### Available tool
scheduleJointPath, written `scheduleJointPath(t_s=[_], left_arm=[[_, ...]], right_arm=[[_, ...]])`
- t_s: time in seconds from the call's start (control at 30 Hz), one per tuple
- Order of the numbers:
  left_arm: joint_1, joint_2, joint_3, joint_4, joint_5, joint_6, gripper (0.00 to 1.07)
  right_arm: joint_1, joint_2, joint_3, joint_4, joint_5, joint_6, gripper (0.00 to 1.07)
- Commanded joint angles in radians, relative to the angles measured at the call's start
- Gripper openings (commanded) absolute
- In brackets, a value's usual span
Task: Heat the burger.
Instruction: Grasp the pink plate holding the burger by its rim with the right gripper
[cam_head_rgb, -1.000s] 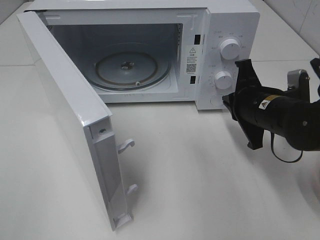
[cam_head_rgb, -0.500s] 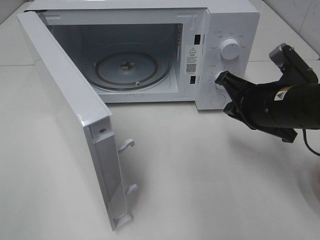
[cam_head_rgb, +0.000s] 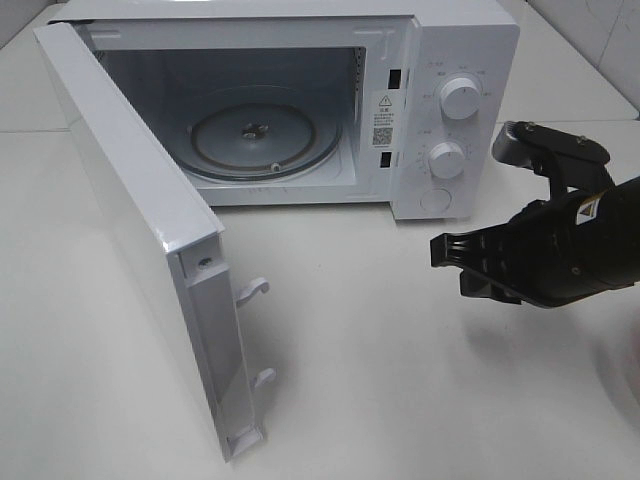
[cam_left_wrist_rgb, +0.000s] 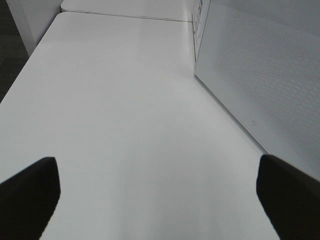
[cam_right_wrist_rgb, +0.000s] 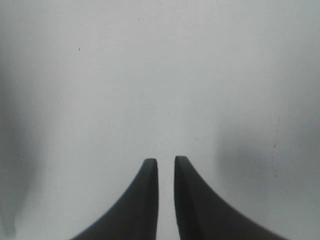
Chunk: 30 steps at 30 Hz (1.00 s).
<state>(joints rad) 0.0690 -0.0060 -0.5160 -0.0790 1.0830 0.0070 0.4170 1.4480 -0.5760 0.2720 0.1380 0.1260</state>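
Counter (cam_head_rgb: 400, 350): white, smooth. Bears one white microwave (cam_head_rgb: 480, 60) at rear, door (cam_head_rgb: 130, 220) swung open.

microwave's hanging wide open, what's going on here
The microwave sits on the white table with its door swung open and nothing on the glass turntable. No burger shows in any view. The right gripper hangs in front of the control panel, clear of the knobs, fingers almost together and holding nothing. The left gripper is open above the table beside the door's outer face, also empty.
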Motion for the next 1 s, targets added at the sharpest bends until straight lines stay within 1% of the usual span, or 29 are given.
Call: scheduleJointPath(t_s=[0.03,0.07,0.1,0.13,0.17,0.2,0.27,0.37,0.4,0.47,0.53,0.57,0.63,0.73,0.77,0.8,0.83,0.87,0.9,0.93,0.97,1.0], left_arm=[[-0.002,-0.012,0.002,-0.005,-0.016,0.002,1.0],[-0.002,-0.012,0.002,-0.005,-0.016,0.002,1.0],[-0.002,-0.012,0.002,-0.005,-0.016,0.002,1.0],[-0.002,-0.012,0.002,-0.005,-0.016,0.002,1.0],[-0.002,-0.012,0.002,-0.005,-0.016,0.002,1.0],[-0.002,-0.012,0.002,-0.005,-0.016,0.002,1.0],[-0.002,-0.012,0.002,-0.005,-0.016,0.002,1.0],[-0.002,-0.012,0.002,-0.005,-0.016,0.002,1.0],[-0.002,-0.012,0.002,-0.005,-0.016,0.002,1.0],[-0.002,-0.012,0.002,-0.005,-0.016,0.002,1.0],[-0.002,-0.012,0.002,-0.005,-0.016,0.002,1.0],[-0.002,-0.012,0.002,-0.005,-0.016,0.002,1.0],[-0.002,-0.012,0.002,-0.005,-0.016,0.002,1.0],[-0.002,-0.012,0.002,-0.005,-0.016,0.002,1.0],[-0.002,-0.012,0.002,-0.005,-0.016,0.002,1.0],[-0.002,-0.012,0.002,-0.005,-0.016,0.002,1.0],[-0.002,-0.012,0.002,-0.005,-0.016,0.002,1.0],[-0.002,-0.012,0.002,-0.005,-0.016,0.002,1.0],[-0.002,-0.012,0.002,-0.005,-0.016,0.002,1.0],[-0.002,-0.012,0.002,-0.005,-0.016,0.002,1.0],[-0.002,-0.012,0.002,-0.005,-0.016,0.002,1.0],[-0.002,-0.012,0.002,-0.005,-0.016,0.002,1.0]], right_arm=[[-0.001,-0.027,-0.008,-0.036,0.051,-0.043,0.1],[-0.001,-0.039,-0.025,-0.077,0.106,-0.047,0.1],[-0.001,-0.039,-0.025,-0.077,0.106,-0.047,0.1],[-0.001,-0.049,-0.05,-0.137,0.174,-0.046,0.11],[-0.001,-0.051,-0.067,-0.169,0.217,-0.042,0.12],[-0.001,-0.051,-0.067,-0.169,0.217,-0.042,0.12],[-0.001,-0.051,-0.13,-0.272,0.391,-0.026,0.13],[-0.002,-0.051,-0.144,-0.303,0.434,-0.022,0.13],[-0.005,-0.051,-0.167,-0.341,0.504,-0.02,0.14],[-0.017,-0.051,-0.178,-0.348,0.536,-0.02,0.14],[-0.072,-0.051,-0.205,-0.367,0.622,-0.02,0.15],[-0.072,-0.051,-0.205,-0.367,0.622,-0.02,0.15],[-0.116,-0.051,-0.208,-0.4,0.646,-0.02,0.17],[-0.131,-0.051,-0.208,-0.416,0.654,-0.02,0.18],[-0.154,-0.051,-0.208,-0.442,0.662,-0.02,0.23],[-0.178,-0.053,-0.208,-0.467,0.666,-0.02,0.33],[-0.178,-0.053,-0.208,-0.467,0.666,-0.02,0.33],[-0.191,-0.053,-0.208,-0.475,0.667,-0.02,0.4],[-0.213,-0.053,-0.208,-0.485,0.665,-0.02,0.56],[-0.213,-0.053,-0.208,-0.485,0.665,-0.02,0.56],[-0.224,-0.053,-0.208,-0.491,0.663,-0.02,0.63],[-0.224,-0.053,-0.208,-0.491,0.663,-0.02,0.63]])
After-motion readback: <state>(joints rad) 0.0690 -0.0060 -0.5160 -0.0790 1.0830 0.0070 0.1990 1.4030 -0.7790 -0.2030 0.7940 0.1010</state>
